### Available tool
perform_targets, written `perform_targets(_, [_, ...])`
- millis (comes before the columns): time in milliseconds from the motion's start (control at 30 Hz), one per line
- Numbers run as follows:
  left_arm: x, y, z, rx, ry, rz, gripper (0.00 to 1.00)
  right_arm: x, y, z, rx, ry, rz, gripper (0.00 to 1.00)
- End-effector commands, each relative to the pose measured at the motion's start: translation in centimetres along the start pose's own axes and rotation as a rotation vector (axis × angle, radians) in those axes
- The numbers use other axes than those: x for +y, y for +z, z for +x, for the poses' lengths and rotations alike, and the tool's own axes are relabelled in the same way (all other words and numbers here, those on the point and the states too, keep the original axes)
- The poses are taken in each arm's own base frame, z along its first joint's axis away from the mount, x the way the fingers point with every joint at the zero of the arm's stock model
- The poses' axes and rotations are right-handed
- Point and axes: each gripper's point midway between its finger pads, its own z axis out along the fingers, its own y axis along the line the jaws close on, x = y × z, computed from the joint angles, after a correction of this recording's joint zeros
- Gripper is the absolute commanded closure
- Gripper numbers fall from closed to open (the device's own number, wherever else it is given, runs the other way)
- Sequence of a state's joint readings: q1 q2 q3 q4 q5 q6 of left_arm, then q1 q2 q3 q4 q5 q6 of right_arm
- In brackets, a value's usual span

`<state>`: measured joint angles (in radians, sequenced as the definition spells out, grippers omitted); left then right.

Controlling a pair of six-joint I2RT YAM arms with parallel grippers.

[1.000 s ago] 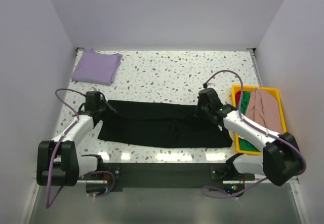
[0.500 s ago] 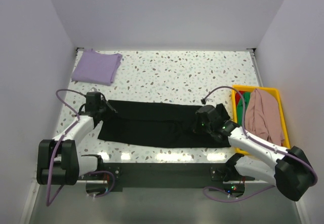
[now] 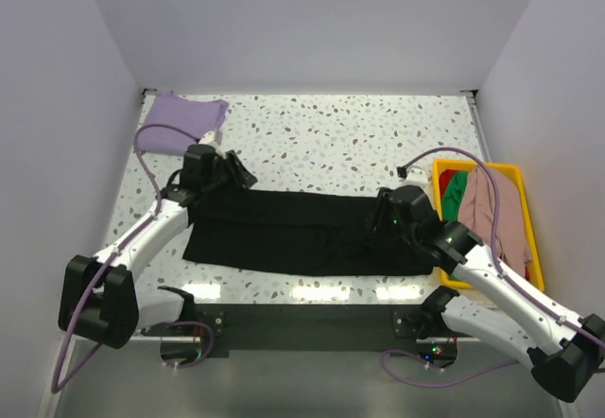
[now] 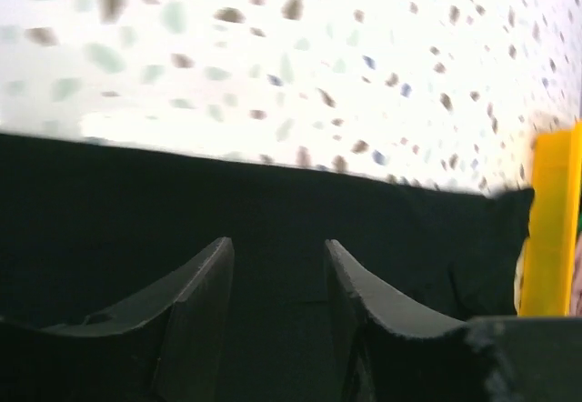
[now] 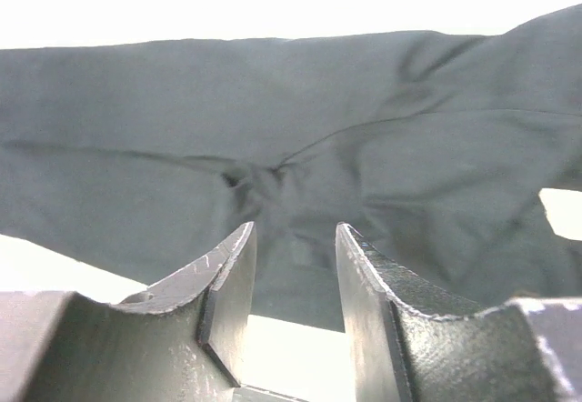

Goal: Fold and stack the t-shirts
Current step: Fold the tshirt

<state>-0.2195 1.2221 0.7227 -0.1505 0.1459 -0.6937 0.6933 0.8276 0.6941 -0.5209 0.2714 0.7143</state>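
Top external shows left hand point(image 3: 235, 170) and right hand point(image 3: 379, 220) now spread, released from the black t-shirt point(image 3: 293, 234).

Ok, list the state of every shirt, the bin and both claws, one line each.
black t-shirt: flat, folded into a long strip
lavender t-shirt: folded, far left corner
yellow bin: upright, holds shirts
pink t-shirt: unfolded, draped over bin
green t-shirt: bunched in bin
left claw: open, empty
right claw: open, empty
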Motion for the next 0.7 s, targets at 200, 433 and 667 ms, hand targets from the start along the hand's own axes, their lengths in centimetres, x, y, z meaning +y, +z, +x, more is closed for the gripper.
perform_targets(200, [-11.8, 1.8, 9.2, 0.252, 0.332, 0.231, 0.58, -6.0, 0.4, 3.0, 0.108, -0.050, 0.313, 0.60])
perform_targets(433, [-16.1, 2.4, 17.9, 0.438, 0.467, 0.335, 0.53, -6.7, 1.0, 4.5, 0.134, -0.025, 0.332, 0.57])
perform_targets(667, [-17.9, 2.3, 24.0, 0.552, 0.509, 0.383, 0.53, -6.7, 1.0, 4.3, 0.129, -0.016, 0.343, 0.56])
